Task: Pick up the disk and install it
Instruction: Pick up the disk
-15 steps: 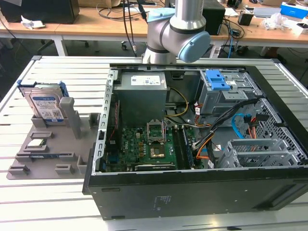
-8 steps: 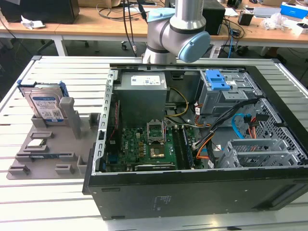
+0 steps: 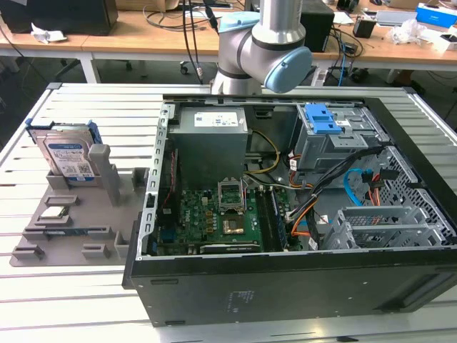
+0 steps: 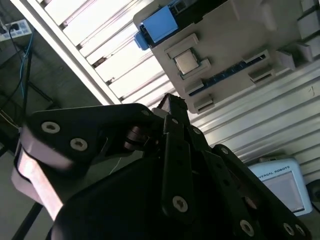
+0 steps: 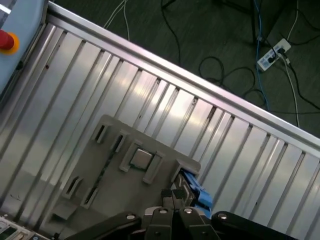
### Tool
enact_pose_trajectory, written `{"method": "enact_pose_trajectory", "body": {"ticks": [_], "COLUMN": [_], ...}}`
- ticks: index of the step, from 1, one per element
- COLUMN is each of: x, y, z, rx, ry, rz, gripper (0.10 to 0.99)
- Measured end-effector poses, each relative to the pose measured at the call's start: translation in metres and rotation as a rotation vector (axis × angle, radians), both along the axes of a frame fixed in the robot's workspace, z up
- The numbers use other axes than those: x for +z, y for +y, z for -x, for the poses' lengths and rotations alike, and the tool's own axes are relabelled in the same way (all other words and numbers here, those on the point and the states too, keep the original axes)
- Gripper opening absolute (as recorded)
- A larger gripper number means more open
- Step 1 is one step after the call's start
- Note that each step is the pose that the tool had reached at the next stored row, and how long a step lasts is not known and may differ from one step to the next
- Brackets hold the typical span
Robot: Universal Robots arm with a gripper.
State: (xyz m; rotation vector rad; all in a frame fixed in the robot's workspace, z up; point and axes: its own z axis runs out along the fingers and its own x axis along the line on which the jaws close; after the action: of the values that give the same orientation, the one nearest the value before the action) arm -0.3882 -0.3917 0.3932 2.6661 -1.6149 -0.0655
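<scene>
**A:** Where was the disk (image 3: 68,153)?

**B:** It was a flat, rectangular silver hard drive with a white-and-blue label and a blue plastic bracket. It stood on edge in a slot at the far corner of a pale grey plastic fixture (image 3: 86,214), on the exterior view's left. That fixture lay on a slatted aluminium table (image 3: 43,300), just beside an open black computer case (image 3: 285,286).

**A:** Was anything else on the fixture?

**B:** A small square silver chip (image 3: 56,212) lay flat in a recess nearer the camera, apart from the disk.

**A:** And the gripper?

**B:** In both wrist views the black linkage gripper (image 4: 171,102) (image 5: 175,196) hung above the table with its fingers drawn together, holding nothing. Beyond its tip were the disk (image 4: 160,24) (image 5: 197,192), seen by its blue bracket, and the chip (image 4: 186,62) (image 5: 141,158). It touched neither.

**A:** And the arm?

**B:** The grey-and-blue robot arm (image 3: 264,43) rose behind the case in the exterior view. Inside the case, towards the exterior view's right, a ribbed blue plastic latch plate (image 3: 325,120) sat on top of a grey metal bay.
</scene>
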Motion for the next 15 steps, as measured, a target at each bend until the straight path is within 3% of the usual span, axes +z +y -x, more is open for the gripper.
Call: {"method": "enact_pose_trajectory", "body": {"ticks": [6,12,15], "x": [0.0000,0.0000,-0.0003], "y": [0.0000,0.0000,0.0000], "z": [0.0000,0.0000,0.0000], "rx": [0.064,0.060,0.012], "ry": [0.0000,0.0000,0.0001], "rz": [0.000,0.000,0.003], "gripper": [0.106,0.106,0.106]}}
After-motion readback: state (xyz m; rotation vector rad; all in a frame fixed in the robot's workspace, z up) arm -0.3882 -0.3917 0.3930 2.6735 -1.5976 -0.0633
